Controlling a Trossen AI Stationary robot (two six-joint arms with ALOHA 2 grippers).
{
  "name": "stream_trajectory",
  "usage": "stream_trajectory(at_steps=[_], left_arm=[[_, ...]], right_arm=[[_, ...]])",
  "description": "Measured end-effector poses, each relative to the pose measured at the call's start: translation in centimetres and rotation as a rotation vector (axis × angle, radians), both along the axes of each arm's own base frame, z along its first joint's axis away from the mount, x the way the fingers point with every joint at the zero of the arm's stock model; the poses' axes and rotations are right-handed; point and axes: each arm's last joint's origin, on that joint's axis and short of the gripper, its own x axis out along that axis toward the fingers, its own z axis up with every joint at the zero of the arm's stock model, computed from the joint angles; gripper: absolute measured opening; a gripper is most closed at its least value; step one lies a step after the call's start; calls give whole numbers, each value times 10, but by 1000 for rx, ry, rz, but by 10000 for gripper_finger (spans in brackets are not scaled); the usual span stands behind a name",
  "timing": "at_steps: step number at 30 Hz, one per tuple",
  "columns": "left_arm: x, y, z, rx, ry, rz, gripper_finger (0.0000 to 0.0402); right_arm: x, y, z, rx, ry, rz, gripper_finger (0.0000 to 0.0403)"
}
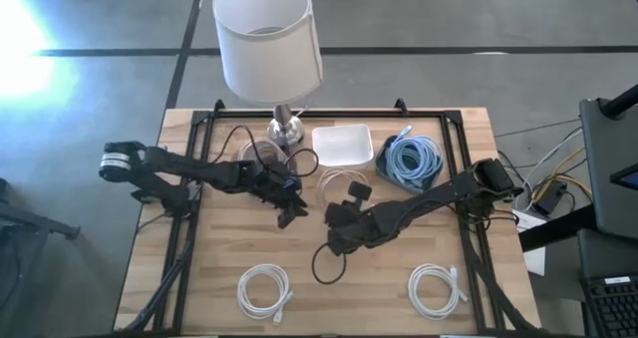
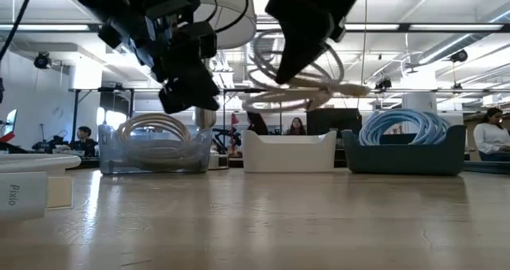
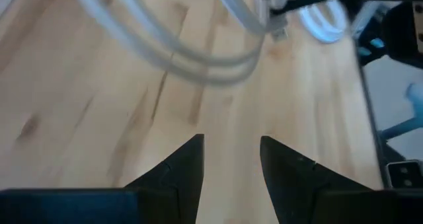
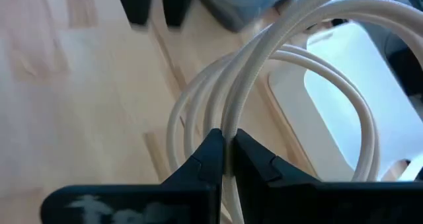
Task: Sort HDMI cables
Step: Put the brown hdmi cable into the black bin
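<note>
We are in an open-plan office or lab. Beyond the wooden table [image 2: 263, 214] that carries the sorting bins, long rows of ceiling strip lights [image 2: 446, 31] run back over a wide room, and several people [image 2: 488, 135] sit at desks with monitors [image 2: 335, 120] far behind it. Beside the table, a grey concrete floor [image 1: 90, 109] spreads out, and a dark equipment cart [image 1: 610, 169] with bundled wires stands near its edge.
</note>
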Motion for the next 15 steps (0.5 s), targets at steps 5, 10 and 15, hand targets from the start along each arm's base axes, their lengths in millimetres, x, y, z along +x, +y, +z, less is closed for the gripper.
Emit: stream_trajectory(at_steps=[5, 10, 15], left_arm=[[13, -3, -1, -59, -113, -108, 149], [21, -6, 5, -91, -238, -208, 128], [19, -4, 15, -71, -301, -202, 106]], right_arm=[[2, 6, 16, -20, -29, 44, 19], [-3, 12, 32, -13, -69, 65, 19], [-6, 16, 34, 8, -93, 54, 20]])
